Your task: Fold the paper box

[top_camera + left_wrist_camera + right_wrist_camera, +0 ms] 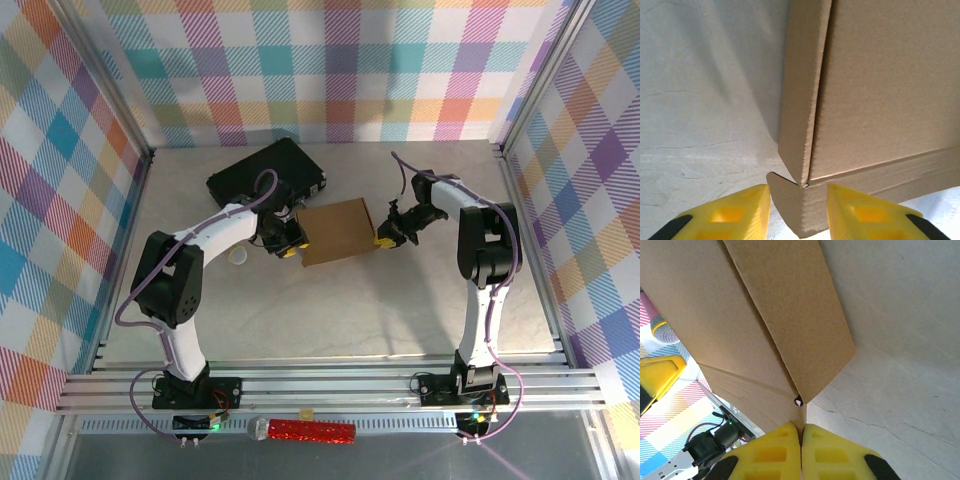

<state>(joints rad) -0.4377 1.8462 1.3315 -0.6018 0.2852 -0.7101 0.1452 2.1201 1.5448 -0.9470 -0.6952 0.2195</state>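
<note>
Where the brown paper box (338,231) sits folded, left jaws apart astride corner, right jaws pinching edge.

I work in a robot lab cell: aluminium rails (330,385) along the table's (330,315) near edge, bright checked cloth walls (340,70) closing its other three sides.
</note>
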